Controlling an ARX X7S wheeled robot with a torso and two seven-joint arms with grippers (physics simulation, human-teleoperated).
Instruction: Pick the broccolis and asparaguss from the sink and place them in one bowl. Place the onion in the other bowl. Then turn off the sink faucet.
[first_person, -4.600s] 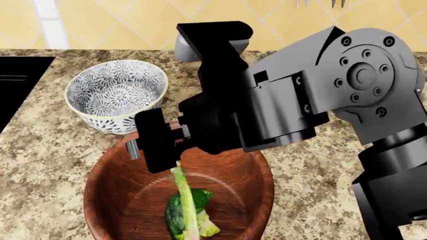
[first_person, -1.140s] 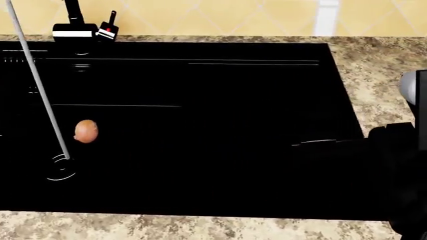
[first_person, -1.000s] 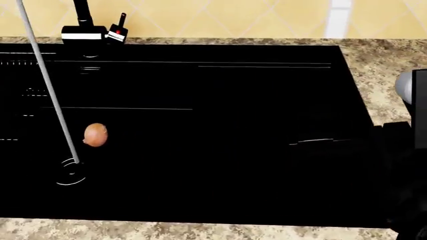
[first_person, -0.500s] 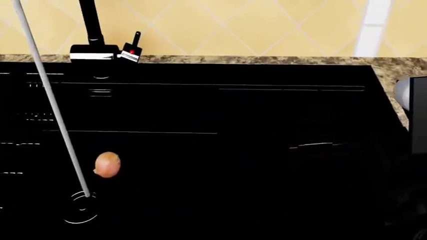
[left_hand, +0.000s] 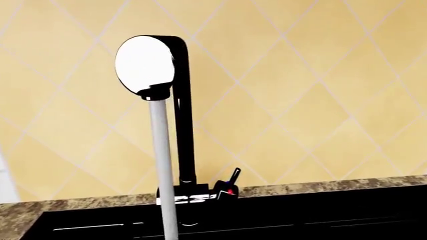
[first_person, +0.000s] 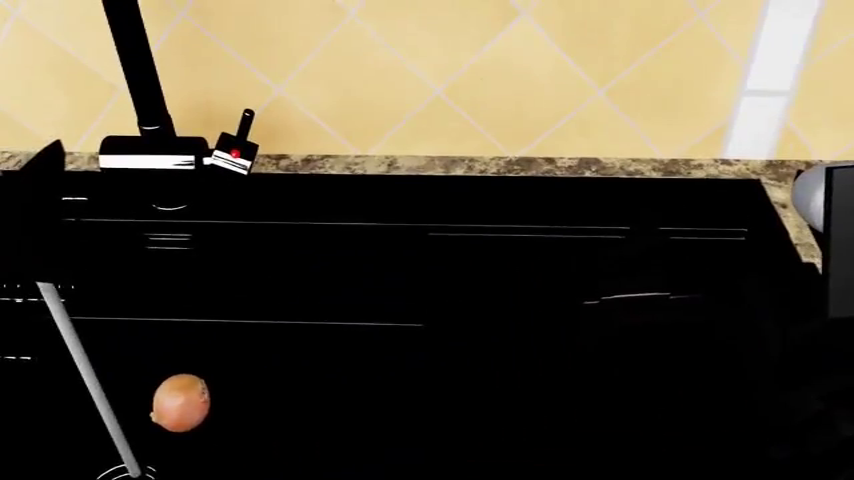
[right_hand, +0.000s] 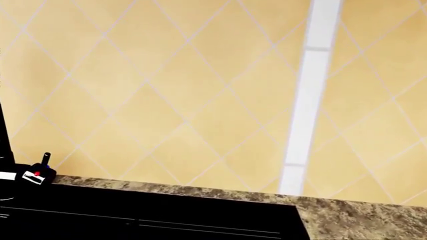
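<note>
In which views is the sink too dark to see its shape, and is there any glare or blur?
Head view: the sink renders almost pure black, only thin white lines hint at its walls; the onion stays clearly lit. Left wrist view: the faucet head is blown out to flat white. Right wrist view: evenly lit tiles, sink again black. No blur in any view.

No text, label, brand or number can be read in any of the three views. The only mark that comes near to a sign is a small red dot on the faucet handle (first_person: 235, 152), seen also from the left wrist and right wrist cameras; it carries no letters. The faucet (left_hand: 179, 115), the sink (first_person: 441, 300) and the tiled wall (right_hand: 187, 90) bear nothing written.
</note>
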